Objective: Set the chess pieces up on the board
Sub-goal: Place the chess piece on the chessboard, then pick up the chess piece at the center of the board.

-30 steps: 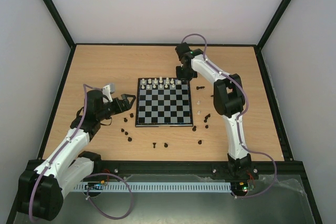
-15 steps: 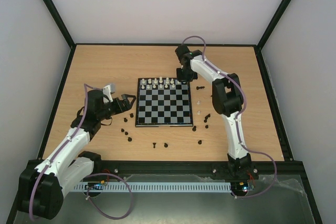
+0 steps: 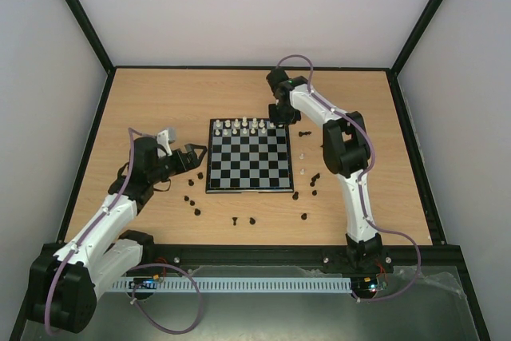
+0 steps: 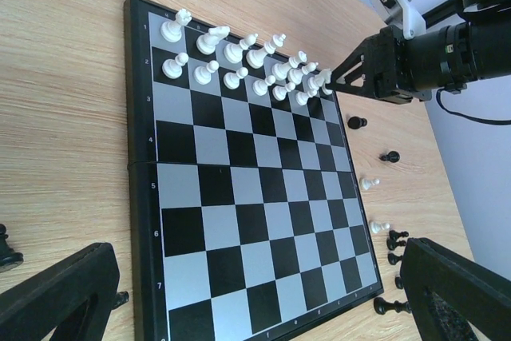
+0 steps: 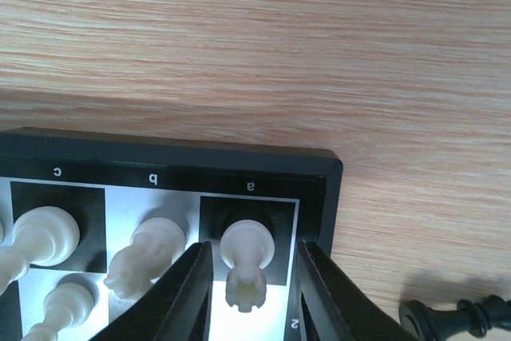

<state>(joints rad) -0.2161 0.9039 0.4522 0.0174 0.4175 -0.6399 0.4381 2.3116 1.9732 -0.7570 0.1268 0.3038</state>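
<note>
The board (image 3: 249, 167) lies mid-table, with white chess pieces (image 3: 246, 126) in two rows along its far edge. My right gripper (image 3: 276, 120) is at the board's far right corner. In the right wrist view it (image 5: 251, 293) is open, its fingers on either side of a white rook (image 5: 246, 265) standing on the corner square, with a small gap on each side. My left gripper (image 3: 194, 161) is open and empty beside the board's left edge. In the left wrist view it (image 4: 255, 301) looks over the board (image 4: 239, 197).
Black pieces lie loose on the table left of the board (image 3: 192, 201), in front of it (image 3: 254, 220) and to its right (image 3: 313, 177). Two white pawns (image 3: 303, 154) stand off the right edge. A fallen black piece (image 5: 455, 317) lies beside the corner.
My right gripper has shifted slightly at the board's far right corner. The left arm has not moved.
</note>
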